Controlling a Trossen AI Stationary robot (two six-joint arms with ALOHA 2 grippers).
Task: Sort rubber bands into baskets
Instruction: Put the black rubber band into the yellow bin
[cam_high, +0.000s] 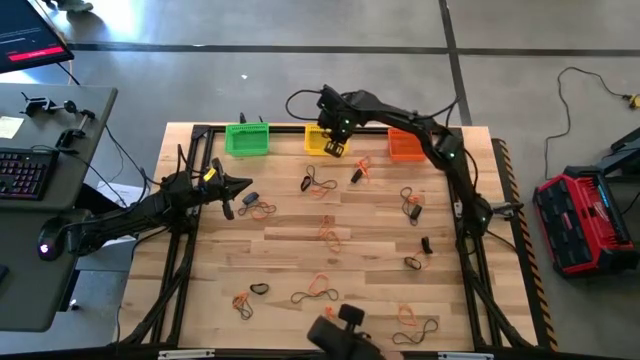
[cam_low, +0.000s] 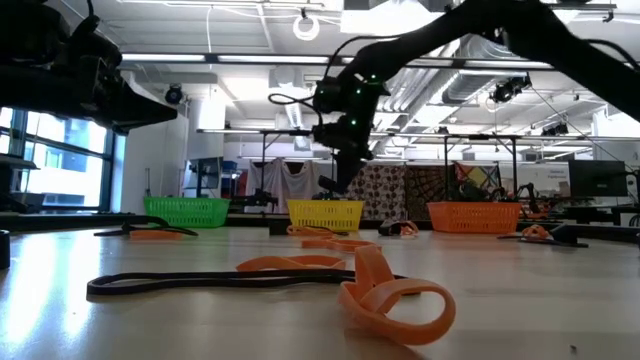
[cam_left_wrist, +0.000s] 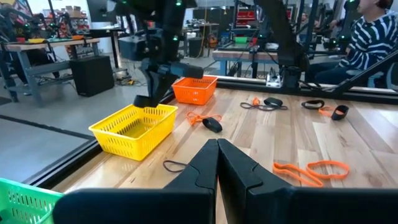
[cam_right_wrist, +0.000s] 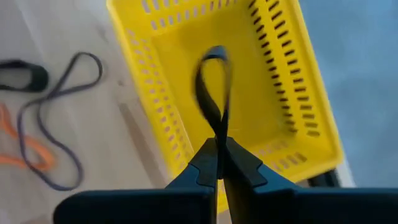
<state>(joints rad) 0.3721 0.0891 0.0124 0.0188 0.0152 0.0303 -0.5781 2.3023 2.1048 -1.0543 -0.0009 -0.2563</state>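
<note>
My right gripper (cam_high: 335, 148) hangs over the yellow basket (cam_high: 318, 140) at the table's far edge, shut on a black rubber band (cam_right_wrist: 214, 81). The green basket (cam_high: 246, 138) stands to the yellow one's left and the orange basket (cam_high: 405, 146) to its right. Several orange and black rubber bands (cam_high: 320, 184) lie flat on the wooden table. My left gripper (cam_high: 245, 185) waits shut near the table's left side, holding nothing. My right gripper pinches one end of the black band (cam_right_wrist: 219, 134) between its two fingertips. The fingers slant steeply down from above. The rest of the band juts out past the fingertips as a narrow loop (cam_right_wrist: 211, 62), clear of the table and over the inside of the yellow basket (cam_right_wrist: 261, 106).
Loose bands lie across the middle and near part of the table (cam_high: 300, 240), some close to my left gripper (cam_high: 262, 209). A camera mount (cam_high: 340, 330) sits at the near edge. A person in a striped top (cam_left_wrist: 373, 43) sits beyond the table's right side.
</note>
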